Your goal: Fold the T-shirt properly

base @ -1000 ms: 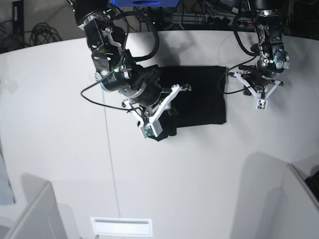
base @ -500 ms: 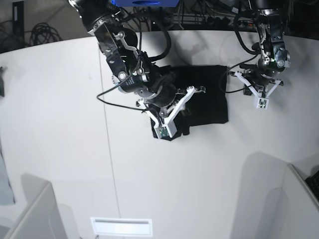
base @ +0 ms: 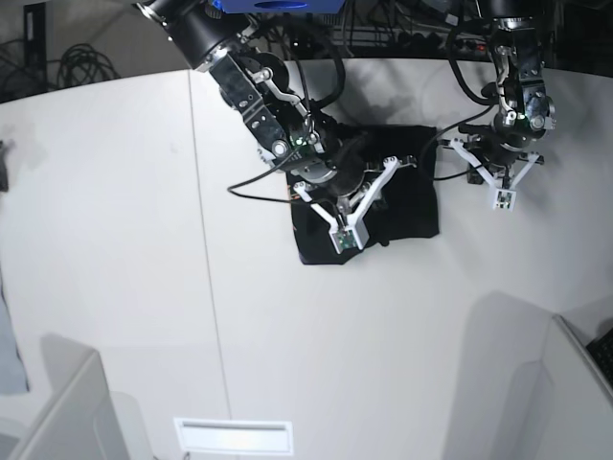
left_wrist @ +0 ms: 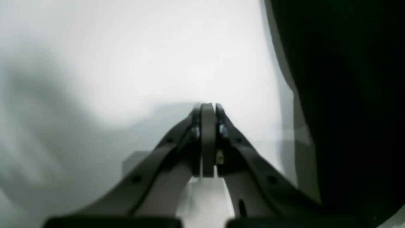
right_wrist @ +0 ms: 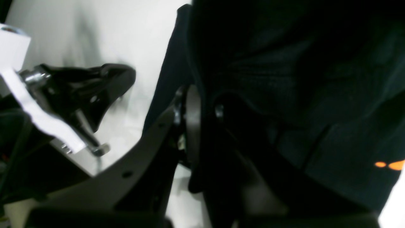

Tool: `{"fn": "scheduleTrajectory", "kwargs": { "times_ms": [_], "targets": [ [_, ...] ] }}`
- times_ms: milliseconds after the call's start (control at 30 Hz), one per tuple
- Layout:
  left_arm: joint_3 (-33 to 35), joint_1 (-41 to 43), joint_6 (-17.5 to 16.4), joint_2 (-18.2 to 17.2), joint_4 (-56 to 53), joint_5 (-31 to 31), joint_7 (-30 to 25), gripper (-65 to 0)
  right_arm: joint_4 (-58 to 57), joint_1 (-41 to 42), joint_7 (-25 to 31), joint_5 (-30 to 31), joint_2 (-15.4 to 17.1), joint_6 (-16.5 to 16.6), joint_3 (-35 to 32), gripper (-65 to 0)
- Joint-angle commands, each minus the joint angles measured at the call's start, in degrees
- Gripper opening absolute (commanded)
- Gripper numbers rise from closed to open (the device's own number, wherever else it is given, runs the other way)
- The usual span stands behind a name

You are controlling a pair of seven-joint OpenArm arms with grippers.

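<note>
The black T-shirt (base: pixel 414 206) lies as a folded dark block on the white table (base: pixel 134 249), at the back centre. My right gripper (base: pixel 372 187) is over its middle and shut on a fold of the black cloth (right_wrist: pixel 284 63). The wrist view shows the cloth pinched between the fingers (right_wrist: pixel 191 126) and two small orange print marks (right_wrist: pixel 389 164). My left gripper (base: pixel 477 174) sits just right of the shirt's right edge. In its wrist view, my left gripper (left_wrist: pixel 208 107) is shut and empty over bare table, with the shirt (left_wrist: pixel 348 95) at the right.
Two pale bins stand at the front left (base: pixel 67 402) and front right (base: pixel 560 383). A white slot (base: pixel 233 436) lies at the front edge. Cables and dark gear (base: pixel 77 62) lie behind the table. A thin seam (base: pixel 206 249) runs down the table.
My right arm has swung to the right across the shirt with the cloth in its grip, and the shirt's left edge has come over. My left arm has stayed put.
</note>
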Motion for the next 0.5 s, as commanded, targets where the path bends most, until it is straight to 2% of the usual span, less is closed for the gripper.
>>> {"fn": "scheduleTrajectory", "kwargs": {
  "times_ms": [0, 167, 300, 467],
  "targets": [
    [-0.02, 0.18, -0.07, -0.32, 0.29, 0.21, 1.03, -65.0, 1.04, 1.32, 1.75, 0.22, -0.94, 0.38, -0.09, -65.0],
    [-0.02, 0.18, -0.07, -0.24, 0.29, 0.21, 1.03, -65.0, -0.19, 2.11, 1.67, 0.31, -1.73, 0.38, -0.7, -65.0],
    [2.36, 0.18, 0.11, -0.24, 0.29, 0.21, 1.03, -65.0, -1.95, 3.69, 1.75, 0.31, -1.73, 0.29, -5.63, -65.0],
    [3.94, 0.18, 0.11, -0.24, 0.29, 0.21, 1.03, -65.0, -2.3, 4.22, 1.75, 0.31, -1.82, 0.2, -5.8, -65.0]
  ]
}}
